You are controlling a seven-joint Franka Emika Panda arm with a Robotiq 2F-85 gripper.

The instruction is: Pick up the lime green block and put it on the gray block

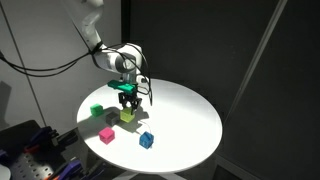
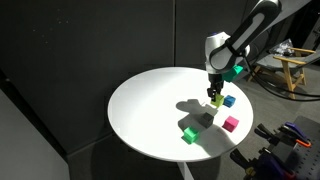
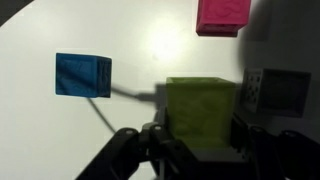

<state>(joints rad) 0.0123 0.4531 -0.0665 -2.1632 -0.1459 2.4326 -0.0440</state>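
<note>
Both exterior views look down from a distance at the round white desk (image 1: pixel 185 115) (image 2: pixel 150 110), each from a different side, sharing its whole top and the gripper (image 1: pixel 127 100) (image 2: pixel 215 97). The wrist view sits close above the desk, facing straight down.

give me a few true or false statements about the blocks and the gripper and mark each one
1. In the wrist view the lime green block sits between the fingers of the gripper. True.
2. The lime green block rests on top of the gray block. False: the gray block has nothing on it, and the lime green block is beside it under the gripper.
3. The pink block is stacked on the blue block. False: they lie apart, each on the table.
4. The table is round and white. True.
5. The green block is in the gripper. False: it lies alone near the table's edge.
</note>
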